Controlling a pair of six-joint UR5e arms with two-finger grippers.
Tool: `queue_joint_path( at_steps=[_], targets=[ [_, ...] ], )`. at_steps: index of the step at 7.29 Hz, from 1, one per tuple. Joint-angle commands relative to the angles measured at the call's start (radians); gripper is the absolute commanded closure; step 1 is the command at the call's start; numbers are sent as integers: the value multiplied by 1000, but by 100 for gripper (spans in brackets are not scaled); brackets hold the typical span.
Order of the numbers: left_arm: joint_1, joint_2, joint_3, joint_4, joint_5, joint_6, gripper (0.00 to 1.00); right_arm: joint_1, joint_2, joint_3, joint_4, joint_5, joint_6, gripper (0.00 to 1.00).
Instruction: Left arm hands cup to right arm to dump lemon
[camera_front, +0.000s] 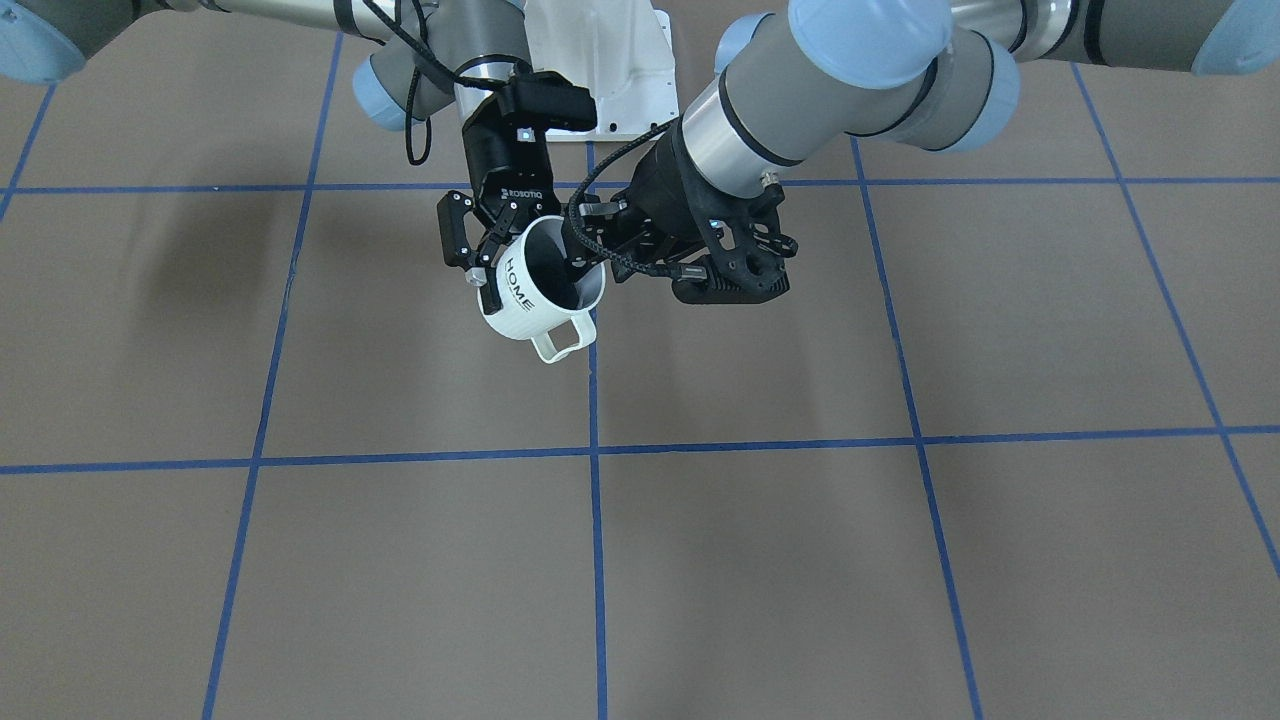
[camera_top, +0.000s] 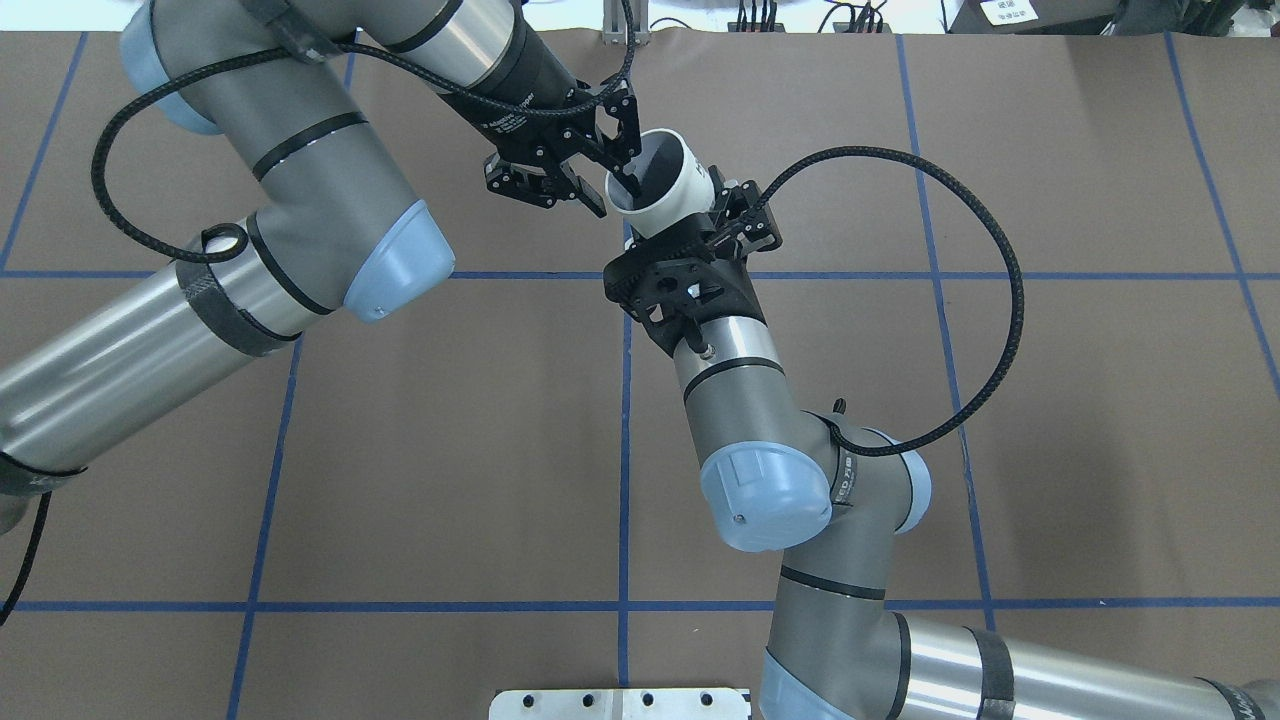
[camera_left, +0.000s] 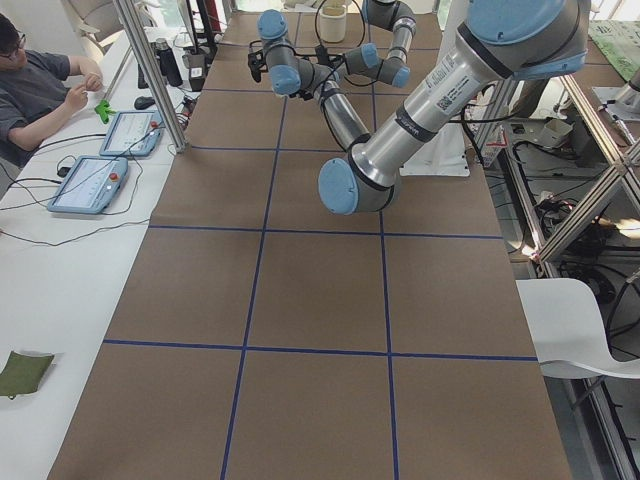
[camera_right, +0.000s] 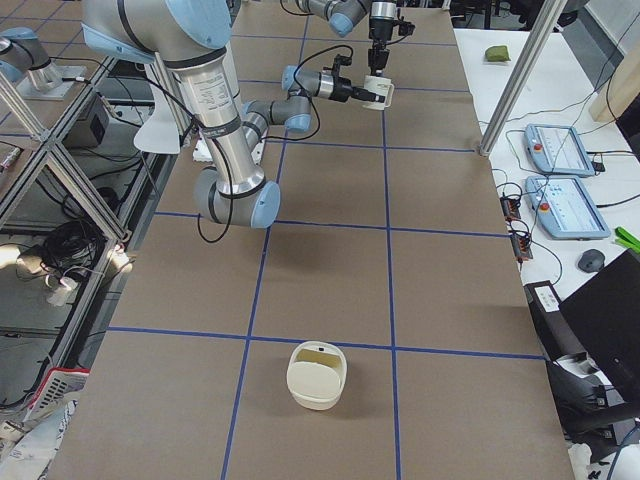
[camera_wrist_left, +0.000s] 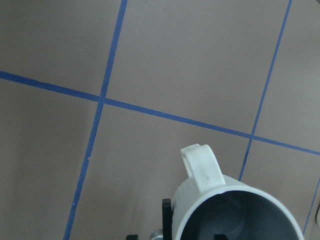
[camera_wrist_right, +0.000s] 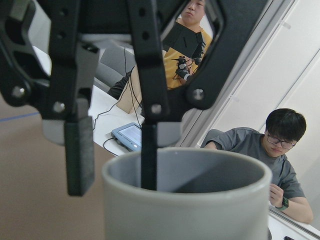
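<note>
The cup (camera_front: 525, 305) hangs in the air above the brown desk (camera_front: 900, 560), a little way out from the white base plate (camera_front: 600, 60) and over the blue tape line (camera_front: 597, 560) that runs straight out from that plate. It is tilted, with its handle (camera_wrist_left: 202, 167) on the side away from the base plate and the word HOME (camera_front: 518, 283) on its wall.

The left arm (camera_top: 300, 160) reaches the mouth from above. The left jaws are still open around the rim, one thin finger (camera_wrist_left: 167, 216) outside the wall and the other down inside.

The right arm (camera_top: 740, 400) comes in from the base plate's side, and the right jaws straddle the cup by the lettering. Both fingers are outside the cup. These jaws are clamped on the cup.

The cup's inside is dark, and its contents cannot be made out.

A cream tub (camera_right: 317, 375) sits on the desk well away from the base plate, toward the end on the robot's right
</note>
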Motion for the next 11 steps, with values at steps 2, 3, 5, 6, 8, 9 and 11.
queue_joint_path(
  at_steps=[2, 3, 5, 6, 8, 9, 11],
  targets=[
    [16, -4, 3, 0, 0, 3, 66, 0, 0, 0, -1, 0, 0, 80],
    [19, -4, 3, -2, 0, 3, 66, 0, 0, 1, 1, 0, 0, 80],
    [22, -3, 5, -2, 2, 10, 67, 0, 0, 1, 1, 0, 0, 80],
    [22, -1, 3, -2, 2, 12, 68, 0, 0, 1, 1, 0, 0, 80],
    [22, -1, 3, -2, 2, 12, 78, 0, -1, 1, 3, 0, 0, 79],
    [22, -3, 0, 15, 0, -2, 100, 0, -1, 1, 3, 0, 0, 68],
    [16, 0, 3, 17, -2, -5, 100, 0, -6, 0, 1, 1, 0, 0]
  ],
)
